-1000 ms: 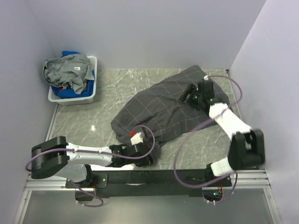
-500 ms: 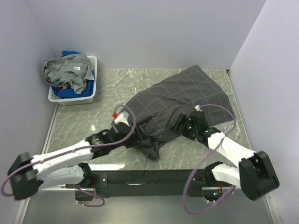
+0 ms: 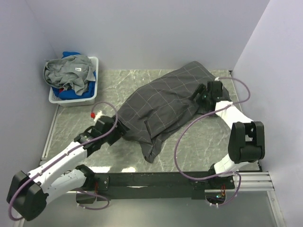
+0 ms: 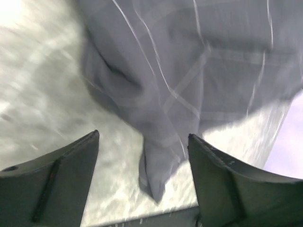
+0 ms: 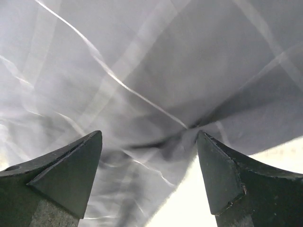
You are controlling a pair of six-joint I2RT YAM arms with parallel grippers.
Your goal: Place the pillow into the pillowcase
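The pillowcase (image 3: 163, 101), dark grey with thin light grid lines, lies crumpled in a diagonal across the marble table, one narrow end trailing toward the front. No pillow shows in any view. My left gripper (image 3: 117, 126) is at the pillowcase's left edge. Its jaws are open in the left wrist view, where the gripper (image 4: 143, 137) has a loose fold of the pillowcase (image 4: 189, 71) lying below the gap. My right gripper (image 3: 199, 94) hovers over the cloth's far right part. It is also open (image 5: 149, 135), above wrinkled pillowcase fabric (image 5: 142, 71), holding nothing.
A white basket (image 3: 90, 97) heaped with grey and blue clothes stands at the back left. Pale walls close in the back and both sides. A black rail (image 3: 156, 178) runs along the front edge by the arm bases.
My left gripper opened, let go of the pillowcase and drew away from the front edge to the left. My right gripper dipped toward the front, then swung back to the far right. The cloth shifted.
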